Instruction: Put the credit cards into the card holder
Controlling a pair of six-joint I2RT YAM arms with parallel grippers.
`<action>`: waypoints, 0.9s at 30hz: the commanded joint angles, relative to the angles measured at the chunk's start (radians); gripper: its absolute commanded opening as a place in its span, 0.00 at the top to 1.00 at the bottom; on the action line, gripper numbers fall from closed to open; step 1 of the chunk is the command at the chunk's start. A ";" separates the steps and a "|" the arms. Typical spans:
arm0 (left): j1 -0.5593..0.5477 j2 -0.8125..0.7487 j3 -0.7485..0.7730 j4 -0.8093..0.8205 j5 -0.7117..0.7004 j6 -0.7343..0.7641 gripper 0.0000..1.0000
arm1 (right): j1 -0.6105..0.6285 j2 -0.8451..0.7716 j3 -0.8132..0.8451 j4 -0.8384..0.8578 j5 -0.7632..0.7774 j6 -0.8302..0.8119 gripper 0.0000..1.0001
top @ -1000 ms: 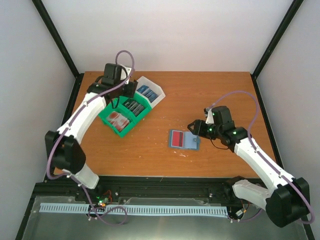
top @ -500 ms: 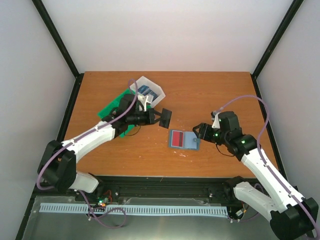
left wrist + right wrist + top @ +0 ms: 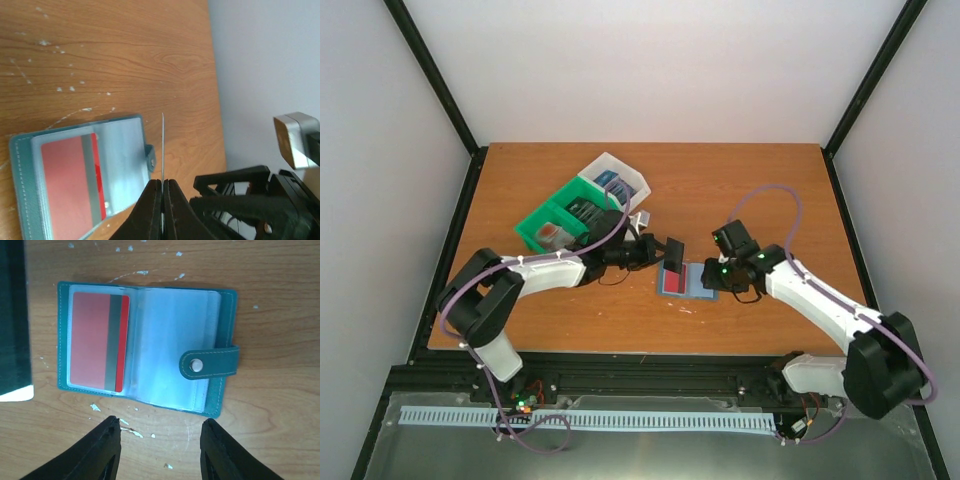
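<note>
The teal card holder [image 3: 692, 284] lies open on the table, with a red credit card [image 3: 97, 350] with a grey band in its left pocket. Its right clear pocket [image 3: 170, 347] looks empty, and the snap strap [image 3: 210, 362] lies over its right edge. My left gripper [image 3: 658, 250] is shut on a dark credit card [image 3: 674, 253], held on edge just above the holder's left side. In the left wrist view the card [image 3: 162, 145] shows edge-on beside the holder [image 3: 120, 150]. My right gripper [image 3: 160, 427] is open and empty, just short of the holder's near edge.
A green bin [image 3: 542, 222] with cards in its compartments and a white bin [image 3: 620, 178] holding a blue card stand at the back left. Black frame posts rise at the table's corners. White specks dot the wood near the holder.
My left arm has swung from the bins to the card holder, carrying the dark card. My right gripper has moved lower at the holder's right side.
</note>
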 commanded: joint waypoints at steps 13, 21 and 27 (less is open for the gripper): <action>-0.023 0.197 -0.012 0.201 -0.047 -0.116 0.99 | 0.084 0.260 0.062 0.077 0.172 0.000 0.66; -0.033 0.231 -0.014 0.211 -0.069 -0.121 0.99 | 0.084 0.315 0.054 0.060 0.268 0.028 0.60; -0.054 0.252 -0.017 0.231 -0.084 -0.136 0.99 | 0.084 0.314 0.059 -0.009 0.417 0.090 0.57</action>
